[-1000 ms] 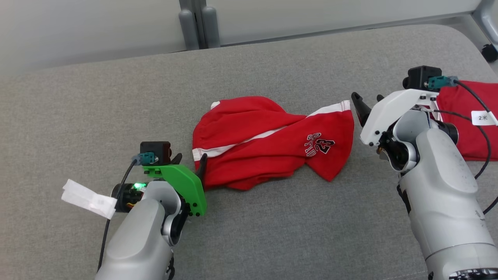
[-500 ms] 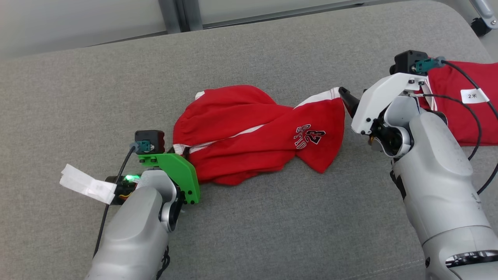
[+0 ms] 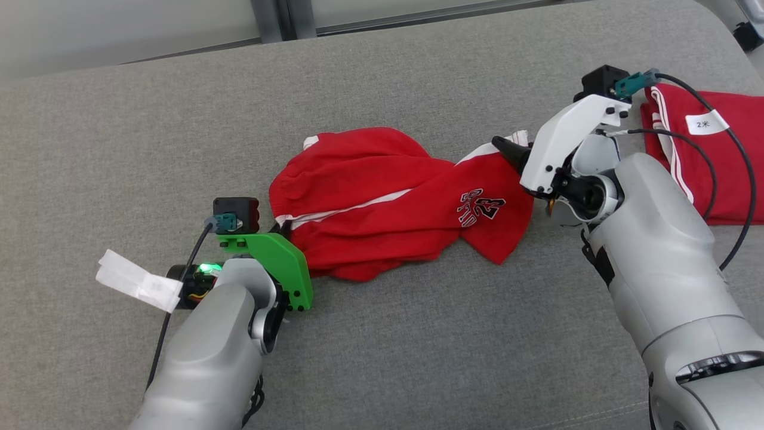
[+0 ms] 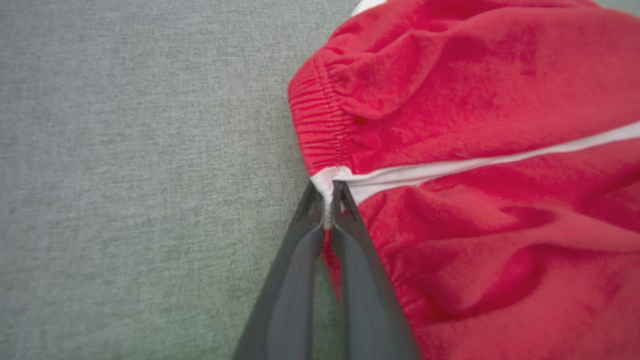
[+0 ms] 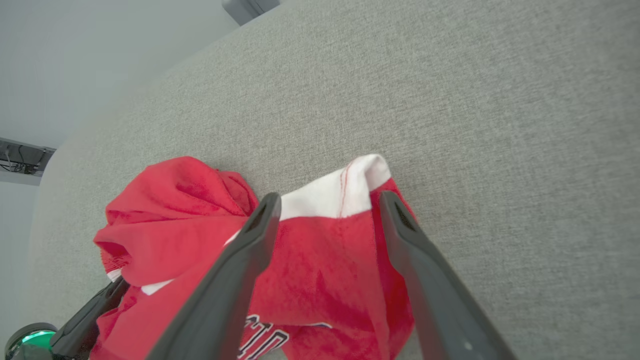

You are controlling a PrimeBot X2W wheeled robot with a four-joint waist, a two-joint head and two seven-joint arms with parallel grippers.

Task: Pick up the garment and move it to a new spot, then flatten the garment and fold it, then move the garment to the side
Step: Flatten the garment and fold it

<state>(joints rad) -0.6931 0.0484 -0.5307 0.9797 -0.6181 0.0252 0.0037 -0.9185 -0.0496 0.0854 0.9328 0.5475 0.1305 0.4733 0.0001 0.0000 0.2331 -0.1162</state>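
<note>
- Since a second ago the right gripper [image 5: 330,200] has closed in on the garment [image 3: 382,203]. Its fingers then stood apart from the hem. Now they straddle the white-banded hem corner, spread wide and clamping nothing.
- The left gripper [image 4: 326,192] had its fingers parted at the waistband edge a second ago. Now they are pinched tight on the white stripe where it meets the waistband.
- The left forearm rises from the lower left of the head view, its green bracket tilted toward the cloth.
- The right forearm reaches in from the lower right, wrist bent leftward.
- The garment lies crumpled and twisted mid-way across the grey cushion [image 3: 418,334], stretched between the two grippers. Its number print [image 3: 480,208] faces up near the right end.
- A second red garment [image 3: 734,179] lies at the right edge, behind the right arm.
</note>
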